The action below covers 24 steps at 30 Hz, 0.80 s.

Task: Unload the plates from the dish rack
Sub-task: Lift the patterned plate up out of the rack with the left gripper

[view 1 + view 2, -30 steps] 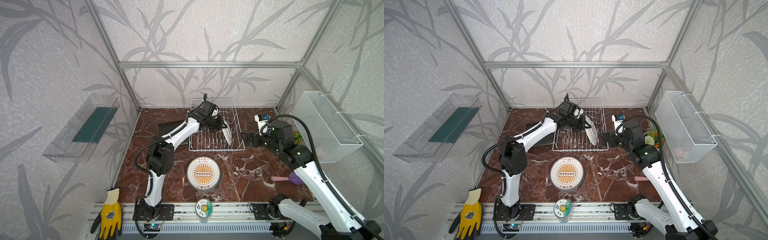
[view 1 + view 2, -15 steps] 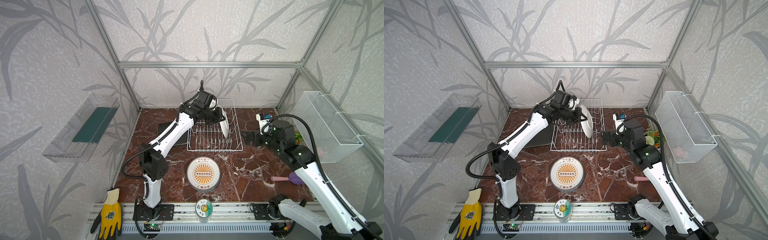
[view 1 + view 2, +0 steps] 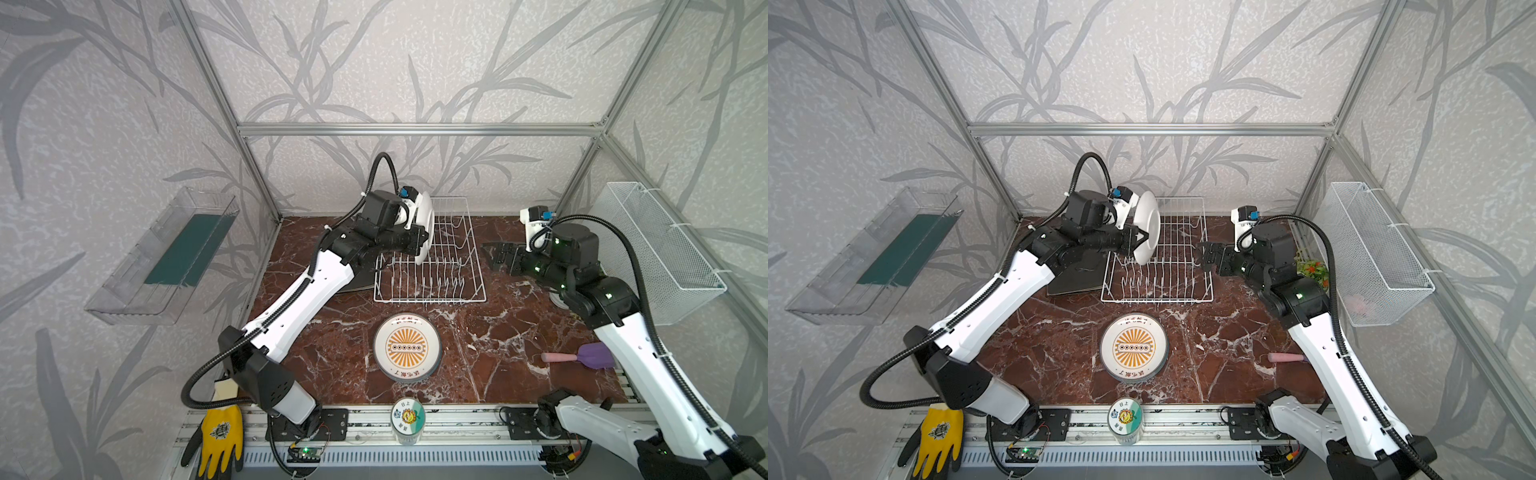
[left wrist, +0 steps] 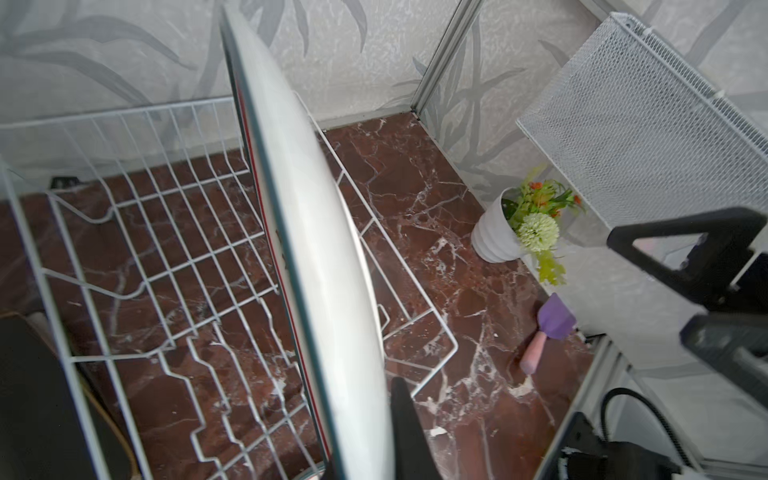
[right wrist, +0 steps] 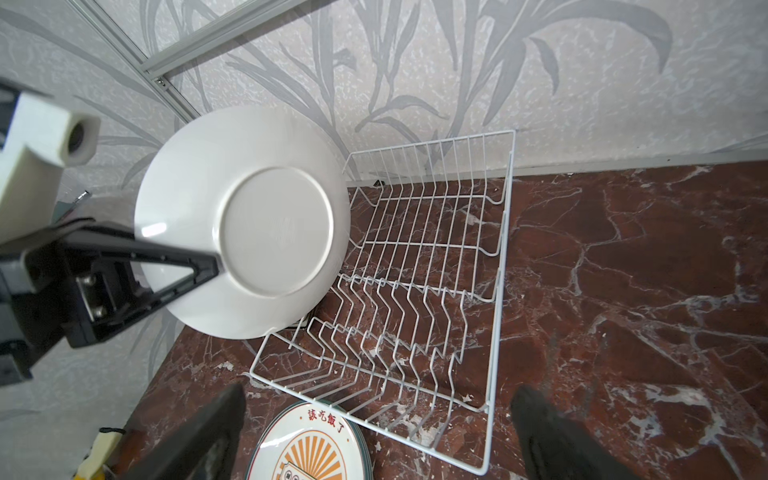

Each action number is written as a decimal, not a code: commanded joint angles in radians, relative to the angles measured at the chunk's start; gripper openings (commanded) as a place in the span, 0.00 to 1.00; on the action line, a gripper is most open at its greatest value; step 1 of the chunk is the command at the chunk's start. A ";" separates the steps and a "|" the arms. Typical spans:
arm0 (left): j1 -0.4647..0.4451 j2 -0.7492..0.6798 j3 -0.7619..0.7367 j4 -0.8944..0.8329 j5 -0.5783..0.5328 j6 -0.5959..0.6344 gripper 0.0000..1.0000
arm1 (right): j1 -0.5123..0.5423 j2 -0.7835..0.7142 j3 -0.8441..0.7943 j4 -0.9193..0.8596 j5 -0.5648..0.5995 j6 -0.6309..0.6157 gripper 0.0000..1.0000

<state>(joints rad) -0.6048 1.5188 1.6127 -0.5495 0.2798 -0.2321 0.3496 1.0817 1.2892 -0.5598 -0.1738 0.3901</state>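
Left gripper [image 3: 1139,242] is pinching the round white plate [image 3: 1148,227] by its rim, jaws nearly closed on it. In the right wrist view one finger [image 5: 183,262] is lying across the plate's plain back. The plate is standing on edge, hanging above the 10 o'clock corner of the dish rack [image 3: 1167,266], up off the prongs.

The rack is sitting at 12 o'clock on the marble table [image 3: 1225,332], against the back wall. Right gripper [image 3: 1205,254] is hovering at the rack's 3 o'clock side, jaws spread wide, gripping nothing.

The sunburst plate [image 3: 1134,347] is lying face up at the rack's 6 o'clock. A black square plate [image 3: 1077,280] is lying flat at the rack's 9 o'clock, partly under the left arm.
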 commanded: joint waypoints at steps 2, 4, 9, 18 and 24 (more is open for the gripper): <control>-0.007 -0.095 -0.088 0.174 -0.123 0.279 0.00 | -0.004 0.054 0.035 -0.026 -0.065 0.087 0.99; -0.012 -0.123 -0.117 0.155 -0.154 0.382 0.00 | -0.004 0.069 0.034 0.008 -0.088 0.116 0.99; -0.030 -0.212 -0.228 0.174 -0.129 0.634 0.00 | -0.001 0.104 0.059 0.021 -0.113 0.182 0.99; -0.088 -0.320 -0.412 0.229 -0.183 1.005 0.00 | 0.034 0.157 0.057 0.068 -0.173 0.254 0.92; -0.132 -0.363 -0.516 0.306 -0.280 1.138 0.00 | 0.065 0.178 0.032 0.106 -0.165 0.317 0.88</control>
<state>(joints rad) -0.7235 1.1988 1.1217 -0.3492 0.0647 0.7658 0.4007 1.2549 1.3136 -0.4965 -0.3241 0.6662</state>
